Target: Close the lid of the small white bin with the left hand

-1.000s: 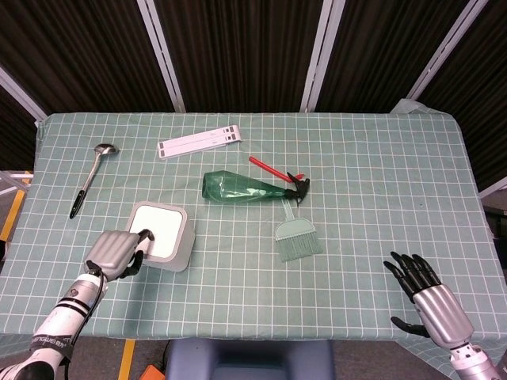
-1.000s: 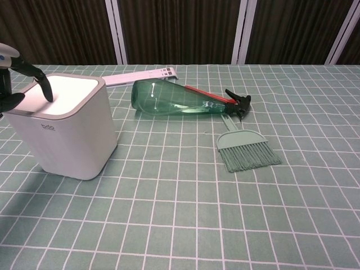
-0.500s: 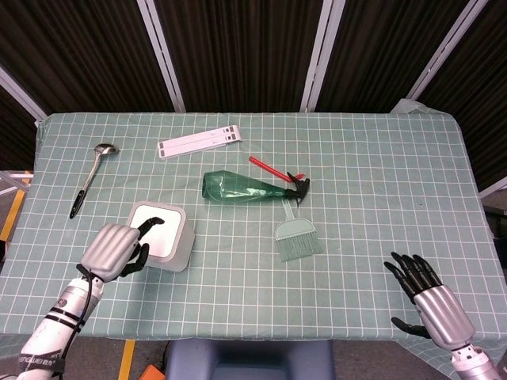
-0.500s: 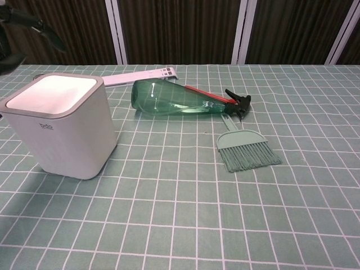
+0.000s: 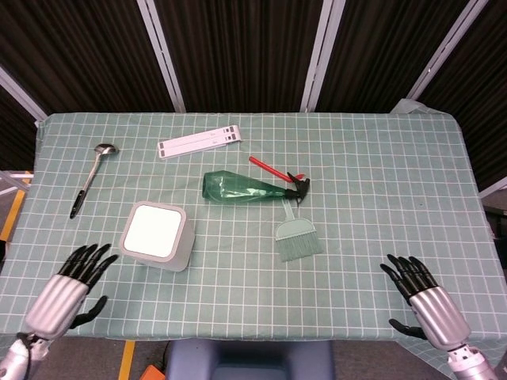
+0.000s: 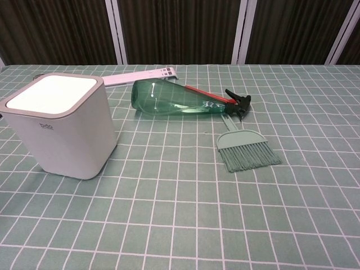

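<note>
Both hands were sitting at the near edge of the table by this point, and the big change was the left hand (image 5: 65, 291): a second before it had its fingers down on top of the small white bin (image 5: 157, 236), half a second before it had lifted clear, and now it was pulled right back to the near left corner, fingers spread wide and holding nothing. The chest view didn't catch it at all anymore. Right hand (image 5: 424, 297) was parked at the near right corner, also fanned open and empty, and hadn't really budged. Moving out from there, the bin stood upright on the green checked table (image 5: 380, 182), left of centre, just beyond the left hand's fingertips, and its lid (image 6: 53, 91) looked flat and flush inside the grey rim, so I'd say the closing was basically done and the arm was just retreating. As for writing, there was a small grey logo (image 6: 43, 127) on the bin's front wall, too small for me to read properly. The white strip (image 5: 199, 141) at the far side had some markings at one end, but those weren't legible either
</note>
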